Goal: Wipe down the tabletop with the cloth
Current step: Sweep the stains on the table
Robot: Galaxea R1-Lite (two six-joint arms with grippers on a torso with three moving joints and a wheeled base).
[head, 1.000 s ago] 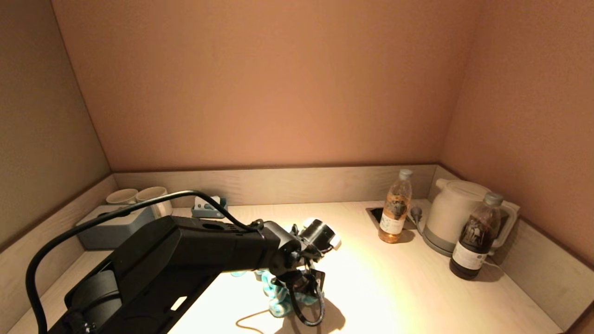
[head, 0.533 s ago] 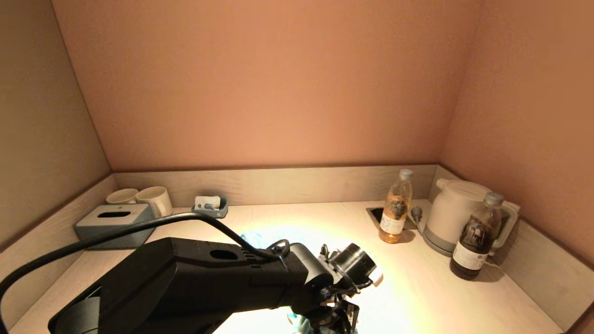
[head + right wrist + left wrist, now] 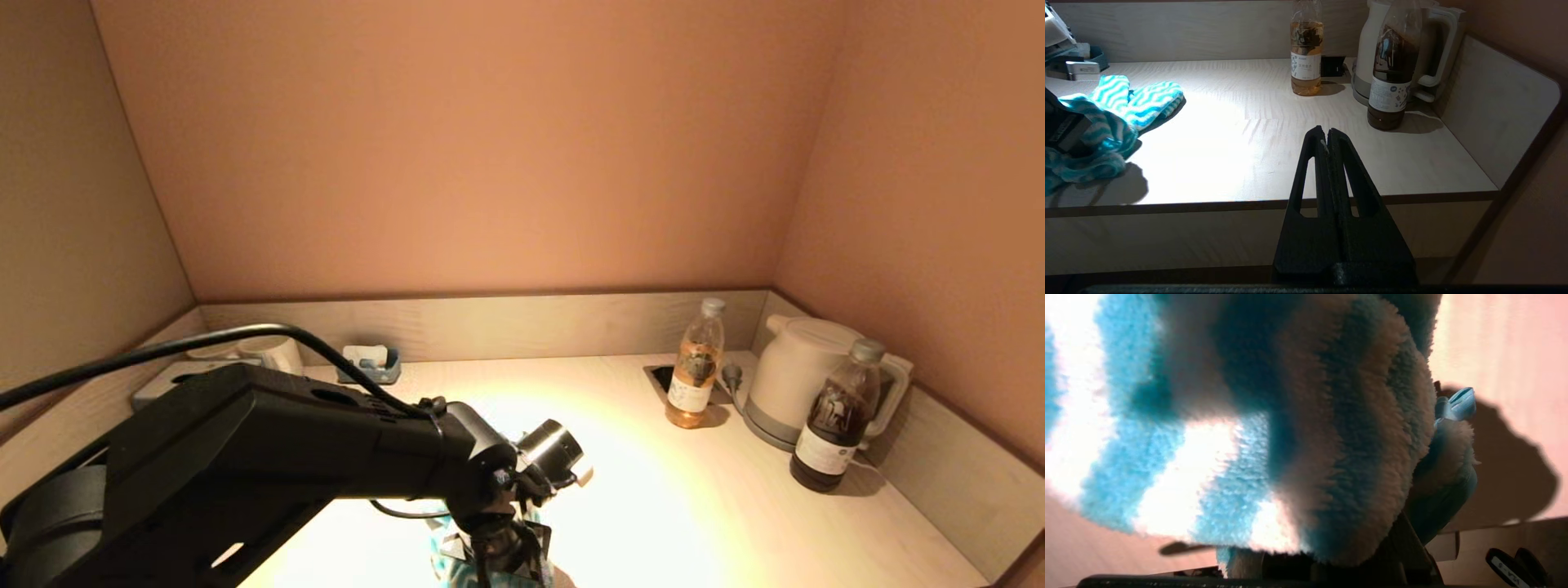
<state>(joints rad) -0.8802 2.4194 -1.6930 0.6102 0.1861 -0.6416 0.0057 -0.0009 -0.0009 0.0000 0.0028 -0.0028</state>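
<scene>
The cloth (image 3: 442, 549) is fluffy, with teal and white stripes. It lies bunched on the light wood tabletop (image 3: 694, 506) near the front edge, left of centre. My left gripper (image 3: 502, 563) points down and is shut on the cloth, pressing it to the table. The cloth fills the left wrist view (image 3: 1229, 416) and hides the fingertips. In the right wrist view the cloth (image 3: 1118, 110) spreads at the table's left. My right gripper (image 3: 1327, 134) is shut and empty, parked in front of the table's front edge.
An amber bottle (image 3: 696, 376), a white kettle (image 3: 804, 392) and a dark bottle (image 3: 837, 416) stand at the back right by a socket cutout (image 3: 663, 376). A grey tissue box (image 3: 163, 380), two mugs (image 3: 273, 353) and a small tray (image 3: 371, 363) sit back left. Low walls enclose three sides.
My left arm swept the cloth right and toward the front edge, then back to the left. The right arm has not moved.
</scene>
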